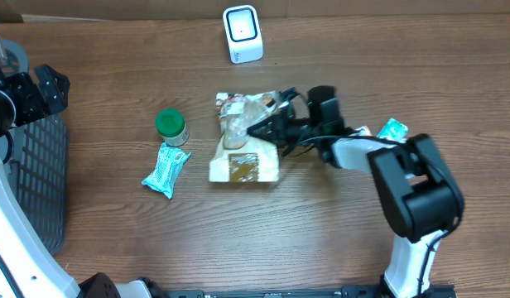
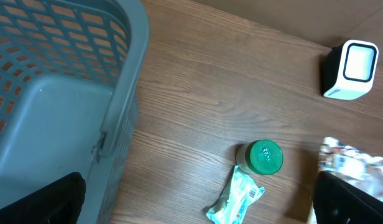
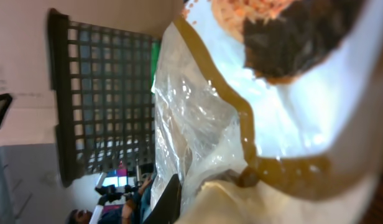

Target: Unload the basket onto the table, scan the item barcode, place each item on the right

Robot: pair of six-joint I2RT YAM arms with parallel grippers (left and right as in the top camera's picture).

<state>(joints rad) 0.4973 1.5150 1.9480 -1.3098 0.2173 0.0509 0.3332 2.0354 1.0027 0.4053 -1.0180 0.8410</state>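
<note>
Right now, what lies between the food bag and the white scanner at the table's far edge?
Nothing. In the overhead view only bare table separates the food bag from the scanner. The green-lidded jar stands off to the side, out of that stretch.

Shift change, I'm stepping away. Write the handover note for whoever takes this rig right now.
Right hand: shut on the middle of the food bag.
Left hand: open, holding nothing, by the grey basket.
Things: the bag is mid-table; the scanner stands apart from it at the far edge. The green-lidded jar and the teal packet lie left of the bag.
Done: the bag is gripped. Whether it is off the table I cannot tell.
Left: find its barcode, which no view shows, and bring it to the scanner.
</note>
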